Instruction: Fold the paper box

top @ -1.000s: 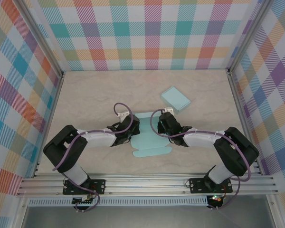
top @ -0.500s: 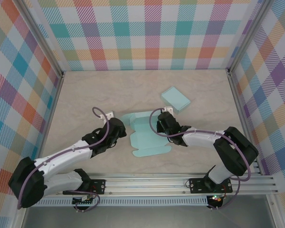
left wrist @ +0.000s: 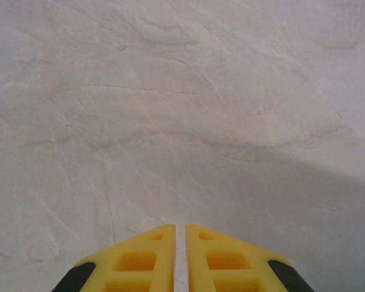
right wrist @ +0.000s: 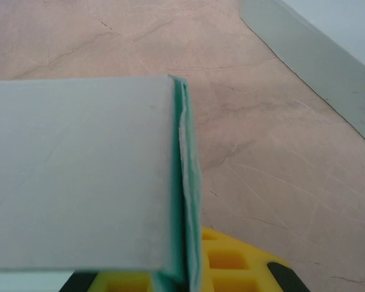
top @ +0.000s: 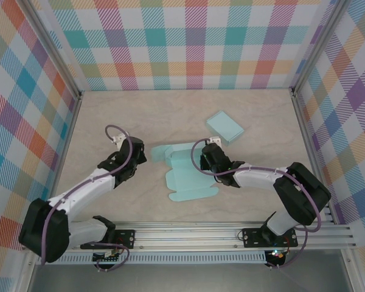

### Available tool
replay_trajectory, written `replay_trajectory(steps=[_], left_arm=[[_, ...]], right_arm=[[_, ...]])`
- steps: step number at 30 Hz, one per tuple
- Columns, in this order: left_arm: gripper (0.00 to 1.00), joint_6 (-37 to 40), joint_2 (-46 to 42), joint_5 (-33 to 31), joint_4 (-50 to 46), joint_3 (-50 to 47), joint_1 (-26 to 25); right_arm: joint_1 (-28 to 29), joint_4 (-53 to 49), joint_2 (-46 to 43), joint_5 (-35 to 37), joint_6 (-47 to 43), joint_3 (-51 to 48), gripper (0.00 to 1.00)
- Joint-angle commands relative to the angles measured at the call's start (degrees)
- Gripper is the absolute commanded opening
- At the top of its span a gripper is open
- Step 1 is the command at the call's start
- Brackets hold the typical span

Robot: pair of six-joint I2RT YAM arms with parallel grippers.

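Note:
The light teal paper box lies mostly unfolded on the table's middle in the top view. My right gripper is at its right side, shut on an upright double wall of the paper box that stands between its yellow fingers. One white panel of the box covers the left of the right wrist view. My left gripper is left of the box, apart from it. Its yellow fingers are nearly together over bare table, with nothing between them.
A second, folded teal box lies behind and right of my right gripper; its pale edge shows at the top right of the right wrist view. Metal frame posts and checked walls bound the table.
My left arm has swung left and away from the paper box, letting it go. The box's left side has dropped open and flatter. My right gripper has kept its hold in place.

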Motion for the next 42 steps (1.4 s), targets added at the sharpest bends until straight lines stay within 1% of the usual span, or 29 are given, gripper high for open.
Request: replay_trajectory(steps=[1, 5, 8, 11, 15, 20, 28, 35, 38, 42], left_arm=[[0.12, 3.9, 4.1, 3.0, 5.3, 2.2, 1.3], [0.08, 5.3, 9.1, 5.6, 8.8, 3.2, 1.9], [0.04, 5.4, 11.7, 11.1, 11.5, 3.7, 2.0], [0.03, 4.1, 12.5, 15.0, 13.5, 2.9, 1.9], [0.03, 2.4, 12.3, 18.5, 16.0, 0.9, 1.1], [0.01, 0.3, 11.5, 19.7, 17.4, -1.4, -0.6], [0.00, -0.7, 8.0, 19.9, 19.2, -5.1, -3.6], [0.00, 3.0, 8.0, 19.7, 22.7, -6.6, -4.6], [0.00, 4.1, 8.6, 21.6, 24.3, -5.8, -4.9], [0.00, 5.4, 9.6, 22.9, 25.9, -4.9, -7.0]], right_arm=[[0.4, 1.5, -0.2, -1.1, -0.1, 0.2, 0.00], [0.4, 1.3, 0.6, -1.2, -0.3, 0.9, 0.00], [0.4, 0.8, 1.3, -0.8, 0.0, 1.5, 0.00], [0.3, -0.5, 2.5, 0.3, 0.7, 2.3, 0.00], [0.4, -0.5, 4.8, 0.6, 1.1, 3.2, 0.00], [0.4, -0.9, 7.3, 0.6, 1.2, 4.5, 0.00], [0.4, -0.6, 7.8, 0.5, 0.9, 4.5, 0.00], [0.4, -0.2, 7.8, -0.7, -0.4, 4.6, 0.00], [0.4, -0.3, 7.6, -1.1, -0.5, 4.4, 0.00], [0.4, -0.5, 7.5, -1.3, -0.3, 4.2, 0.00]])
